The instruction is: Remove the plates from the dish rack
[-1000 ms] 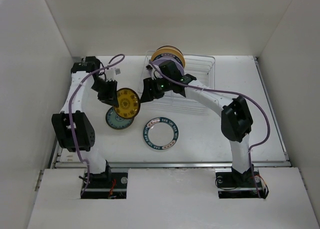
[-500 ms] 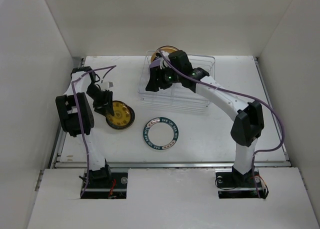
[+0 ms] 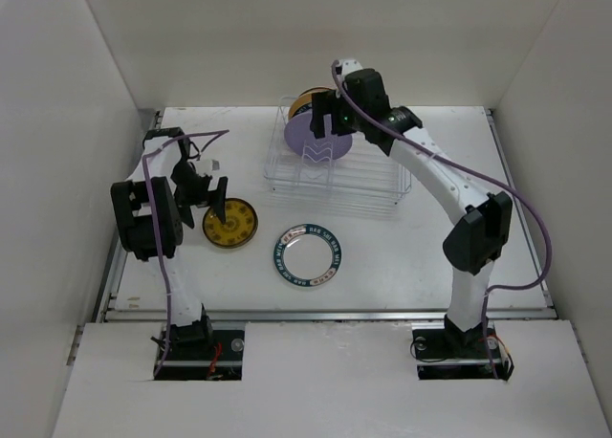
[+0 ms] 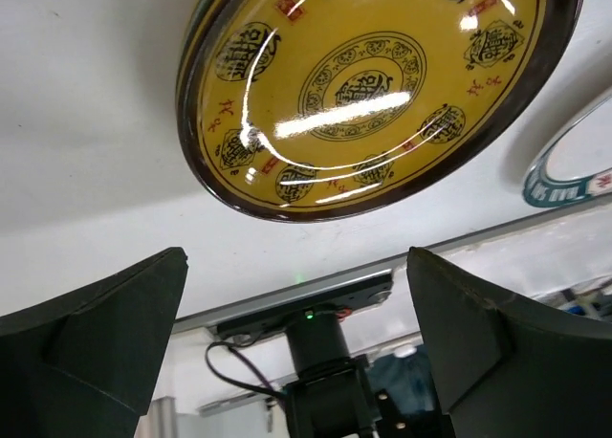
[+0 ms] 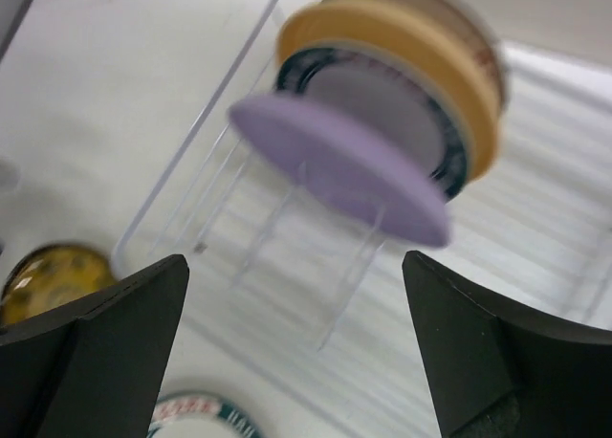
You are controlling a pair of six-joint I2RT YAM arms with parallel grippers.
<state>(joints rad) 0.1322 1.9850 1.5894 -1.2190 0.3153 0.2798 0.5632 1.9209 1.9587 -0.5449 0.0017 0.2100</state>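
top view, rack: white wire dish rack [image 3: 363, 185] sits along the far edge of the table [image 3: 402, 266], about mid-width. The plates stand on edge at its left end, propped up by the bars.
top view, still loaded: plain lavender round plate [image 3: 318, 140] in front, tan-yellow round plate [image 3: 304, 100] behind. Whatever's between them is hidden from up here.
top view, right jaws: near those plates on their right side, spread wide, holding nothing. My guess is they're lining up for a grab.
top view, unloaded: small gold-patterned round plate with a dark rim [image 3: 230, 223] lies flat near the left edge. A white round plate with a teal patterned rim [image 3: 306, 256] lies flat toward the near edge, mid-width. The two are apart.
top view, left jaws: just beside the gold plate, wide open and empty.
left wrist, gold plate: the plate [image 4: 373, 84] rests on top of another plate, clear of both open jaws. The teal rim [image 4: 564, 161] peeks in at the right.
right wrist, target: the lavender plate [image 5: 344, 165] is framed between the wide-open jaws but not touched.
right wrist, crowding: another teal-rimmed plate [image 5: 392, 103] and the tan-yellow one [image 5: 402, 46] sit packed right behind it.
right wrist, in the way: the rack's thin upright wires [image 5: 277, 223] cross in front of the lavender plate, and the tight spacing leaves little room for a jaw behind it, I reckon.
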